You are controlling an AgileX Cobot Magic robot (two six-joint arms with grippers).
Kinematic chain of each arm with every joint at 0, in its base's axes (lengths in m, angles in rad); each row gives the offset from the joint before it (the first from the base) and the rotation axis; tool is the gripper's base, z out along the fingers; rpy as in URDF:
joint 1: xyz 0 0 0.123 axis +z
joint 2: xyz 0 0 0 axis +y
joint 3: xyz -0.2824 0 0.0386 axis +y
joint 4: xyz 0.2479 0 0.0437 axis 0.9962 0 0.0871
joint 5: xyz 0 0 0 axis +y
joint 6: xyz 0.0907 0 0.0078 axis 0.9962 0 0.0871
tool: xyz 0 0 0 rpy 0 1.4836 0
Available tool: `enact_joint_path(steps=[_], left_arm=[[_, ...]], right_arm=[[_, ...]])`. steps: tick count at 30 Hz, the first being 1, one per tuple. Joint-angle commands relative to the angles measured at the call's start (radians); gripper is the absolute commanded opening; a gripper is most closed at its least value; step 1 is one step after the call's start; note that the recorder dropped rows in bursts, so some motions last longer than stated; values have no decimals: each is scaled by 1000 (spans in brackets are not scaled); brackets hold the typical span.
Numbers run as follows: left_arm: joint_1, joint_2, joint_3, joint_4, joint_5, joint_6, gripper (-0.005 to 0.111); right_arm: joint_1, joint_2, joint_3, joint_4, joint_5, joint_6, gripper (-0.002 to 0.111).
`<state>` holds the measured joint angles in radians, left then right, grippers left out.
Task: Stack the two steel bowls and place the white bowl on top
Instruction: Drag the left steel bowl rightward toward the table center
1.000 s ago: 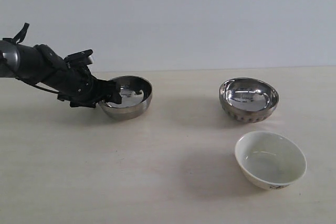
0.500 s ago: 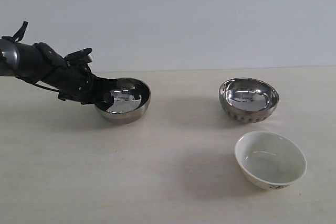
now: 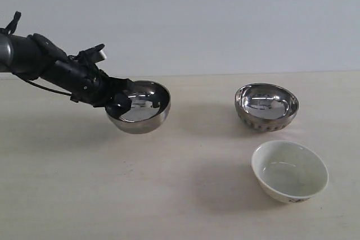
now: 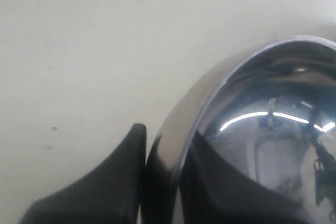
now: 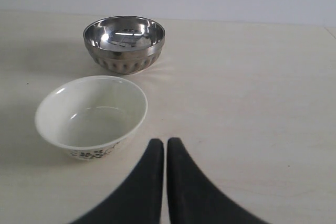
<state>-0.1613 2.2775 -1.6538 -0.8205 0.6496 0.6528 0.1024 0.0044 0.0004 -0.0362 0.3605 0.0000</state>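
Note:
My left gripper (image 3: 120, 100) is shut on the rim of the smooth steel bowl (image 3: 142, 111), one finger inside and one outside. That bowl hangs tilted just above the table at the left. In the left wrist view the same smooth steel bowl (image 4: 262, 129) fills the right side of the frame, with the left gripper (image 4: 165, 145) pinching its wall. The dimpled steel bowl (image 3: 266, 106) stands on the table at the right, and the white bowl (image 3: 289, 171) sits in front of it. In the right wrist view the right gripper (image 5: 165, 145) is shut with nothing in it, near the white bowl (image 5: 92, 111) and dimpled steel bowl (image 5: 124, 43).
The pale wooden table (image 3: 180, 195) runs across the whole exterior view, with a plain wall behind it. The right arm is out of the exterior view.
My left gripper has lifted the smooth steel bowl off the table and carried it a little to the right. The other two bowls have not moved.

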Motion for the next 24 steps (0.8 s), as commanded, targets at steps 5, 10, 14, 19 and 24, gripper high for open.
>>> enact_joint_path(steps=[5, 10, 14, 19, 24], left_arm=[[-73, -32, 20, -157, 159, 100, 4], [-146, -38, 54, -146, 166, 119, 4], [-183, -62, 107, -136, 135, 133, 4], [-211, -108, 194, -132, 56, 146, 4], [-233, -138, 260, -136, 5, 169, 4]], right_arm=[[-3, -4, 0, -1, -3, -7, 0], [-3, -4, 0, -1, -3, -7, 0], [-3, -4, 0, -1, -3, -7, 0], [-3, -4, 0, -1, -3, -7, 0], [-3, -4, 0, -1, -3, -7, 0]])
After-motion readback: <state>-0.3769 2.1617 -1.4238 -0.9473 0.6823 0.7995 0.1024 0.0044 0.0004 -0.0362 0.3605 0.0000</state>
